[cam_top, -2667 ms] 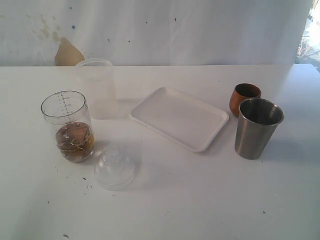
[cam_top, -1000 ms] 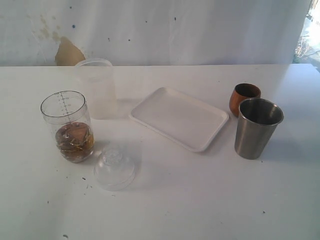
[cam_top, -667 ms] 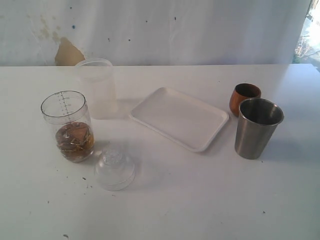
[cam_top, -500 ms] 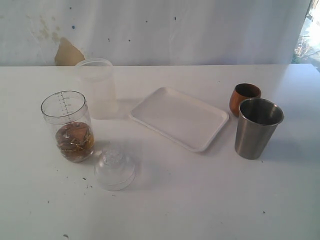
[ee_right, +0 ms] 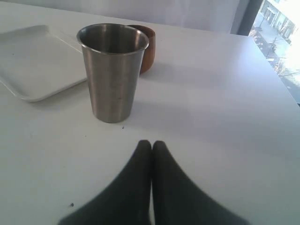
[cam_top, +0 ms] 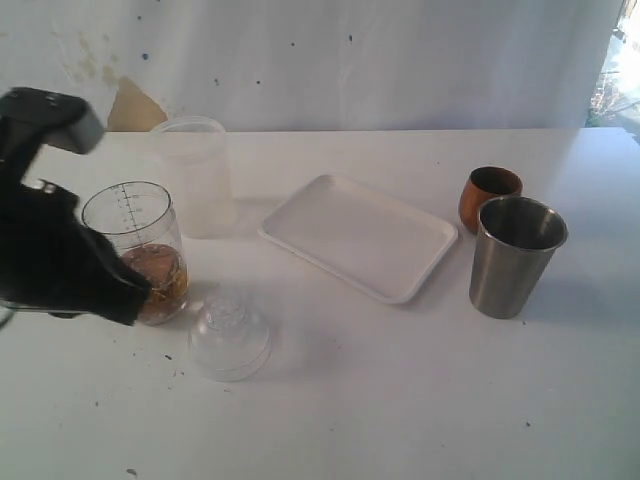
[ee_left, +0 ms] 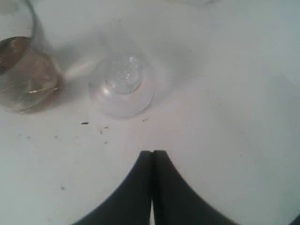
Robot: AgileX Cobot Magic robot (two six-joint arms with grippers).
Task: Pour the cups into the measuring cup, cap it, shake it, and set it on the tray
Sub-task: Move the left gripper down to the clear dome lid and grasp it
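Observation:
The clear marked measuring cup (cam_top: pixel 135 225) stands at the left with brown contents at its bottom; it also shows in the left wrist view (ee_left: pixel 21 70). The dome cap (cam_top: pixel 229 337) rests on the table in front of it. My left arm (cam_top: pixel 60 265) partly covers the measuring cup's lower left. My left gripper (ee_left: pixel 152 153) is shut and empty, above the table short of the cap (ee_left: pixel 123 84). The steel tumbler (ee_right: pixel 112 70) and wooden cup (ee_right: pixel 146 47) stand at the right, beyond my shut, empty right gripper (ee_right: pixel 151 143). The white tray (cam_top: pixel 358 235) lies in the middle.
A frosted unmarked plastic cup (cam_top: pixel 194 175) stands behind the measuring cup. The wooden cup (cam_top: pixel 489 192) stands just behind the tumbler (cam_top: pixel 516 255), close to the tray's right corner. A white wall backs the table. Dark specks dot the tabletop.
My left arm has come into the exterior view from the left and now overlaps the measuring cup. The cups, cap and tray have not moved.

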